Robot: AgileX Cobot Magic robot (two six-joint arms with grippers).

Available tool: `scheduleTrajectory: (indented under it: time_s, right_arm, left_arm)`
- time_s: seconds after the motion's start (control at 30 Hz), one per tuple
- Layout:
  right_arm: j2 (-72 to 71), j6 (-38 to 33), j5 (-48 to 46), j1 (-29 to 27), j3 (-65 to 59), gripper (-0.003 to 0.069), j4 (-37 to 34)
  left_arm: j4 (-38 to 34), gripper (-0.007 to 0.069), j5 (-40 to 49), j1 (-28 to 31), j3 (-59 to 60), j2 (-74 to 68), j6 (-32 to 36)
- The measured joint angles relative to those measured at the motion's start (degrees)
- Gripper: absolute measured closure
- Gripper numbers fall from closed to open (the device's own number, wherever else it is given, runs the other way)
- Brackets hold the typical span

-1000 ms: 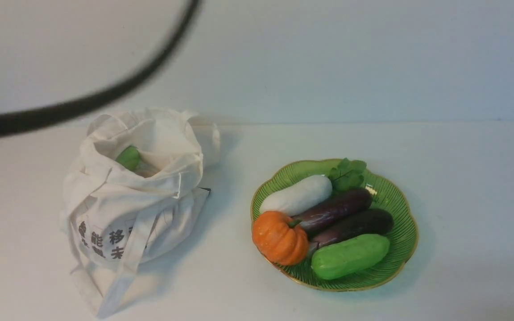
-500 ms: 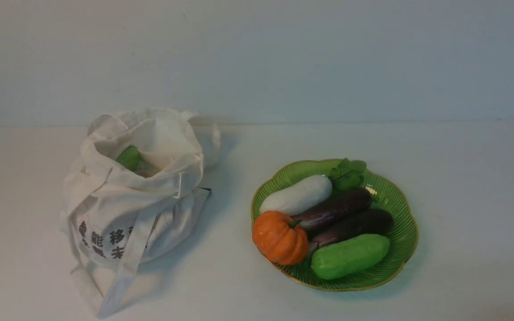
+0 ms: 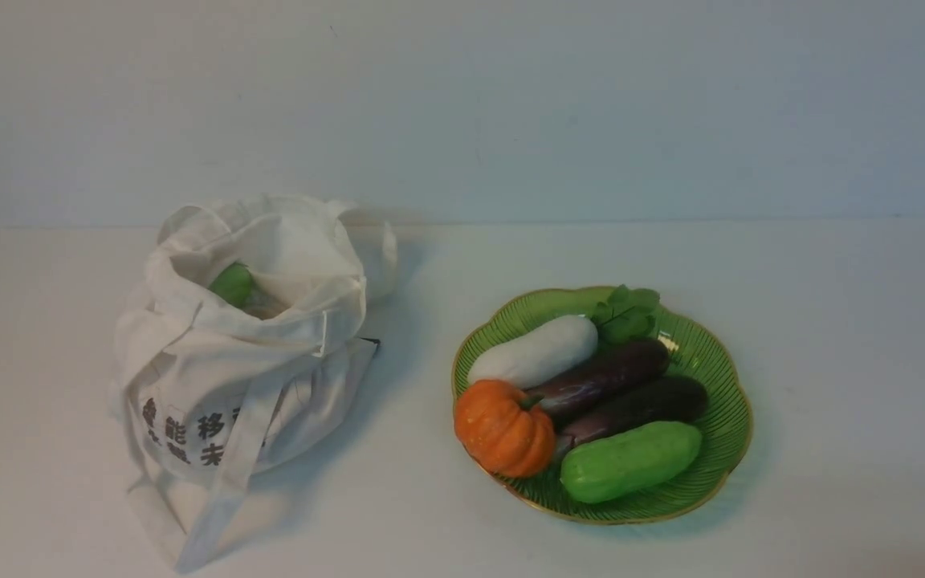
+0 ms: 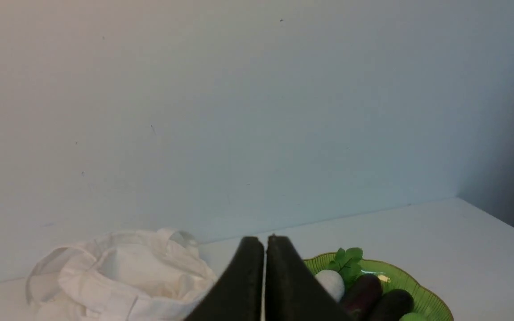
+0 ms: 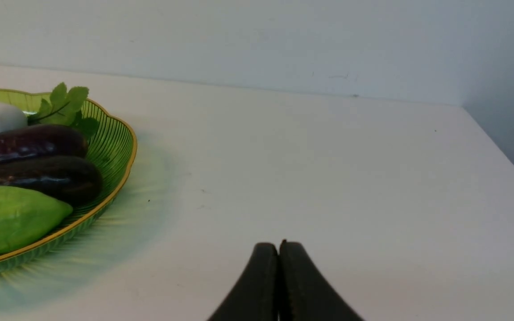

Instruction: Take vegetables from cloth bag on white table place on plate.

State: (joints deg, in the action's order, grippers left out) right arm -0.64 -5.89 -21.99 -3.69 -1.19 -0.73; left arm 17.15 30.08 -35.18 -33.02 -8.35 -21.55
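The left jaws and the right jaws, each seen from its own wrist camera, are pressed together with nothing between them. The right jaws hang over the wide, smooth white table [image 3: 832, 321], apart from the plate.

Nearest on the table, a long fabric strap of the off-white canvas cloth bag [image 3: 230, 377] trails to the front at left. At right sits the shallow, ribbed, translucent green plate [image 3: 739, 449] with its thin gold rim. On its front edge lie a smooth, glossy green rounded vegetable [image 3: 631, 461] and a ribbed orange pumpkin [image 3: 503, 429] with a short green stem. Behind them lie two dark purple eggplants [image 3: 639, 405], side by side and touching. Behind those come a pale white oblong radish [image 3: 535, 351] and a green leafy sprig [image 3: 625, 313] at the far rim.

The bag slumps well apart from the plate, dark Chinese characters on its side. Its mouth gapes open, and a small green vegetable [image 3: 231, 283] shows inside it. A plain pale wall [image 3: 511, 104] closes the scene.
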Motion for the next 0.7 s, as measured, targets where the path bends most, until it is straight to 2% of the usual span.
scheduleTrajectory:
  time_s: [0.2,0.3,0.37,0.43,0.47,0.5,0.7]
  right_arm:
    - [0.0,0.0,0.0,0.0,0.0,0.0673,0.0]
    - [0.0,0.0,0.0,0.0,0.0,0.0673,0.0]
    - [0.0,0.0,0.0,0.0,0.0,0.0673,0.0]
    - [0.0,0.0,0.0,0.0,0.0,0.0673,0.0]
    - [0.0,0.0,0.0,0.0,0.0,0.0673,0.0]
    - [0.0,0.0,0.0,0.0,0.0,0.0673,0.0]
    - [0.0,0.0,0.0,0.0,0.0,0.0673,0.0]
  left_arm:
    - [0.4,0.0629,-0.4,0.6,1.6,0.1,0.6]
    - [-2.2,0.0629,-0.6,3.7,3.5,0.2,4.5]
    - [-4.7,0.0629,-0.8,6.8,5.6,0.4,8.0]
    - [-9.0,0.0629,-2.5,13.0,10.0,1.3,14.2]
    - [-9.4,0.0629,-2.7,13.0,10.0,1.3,14.2]
    - [-13.5,0.0629,-5.7,18.7,14.4,2.6,18.7]
    - [-20.2,0.0629,-11.5,30.3,24.5,6.5,22.8]
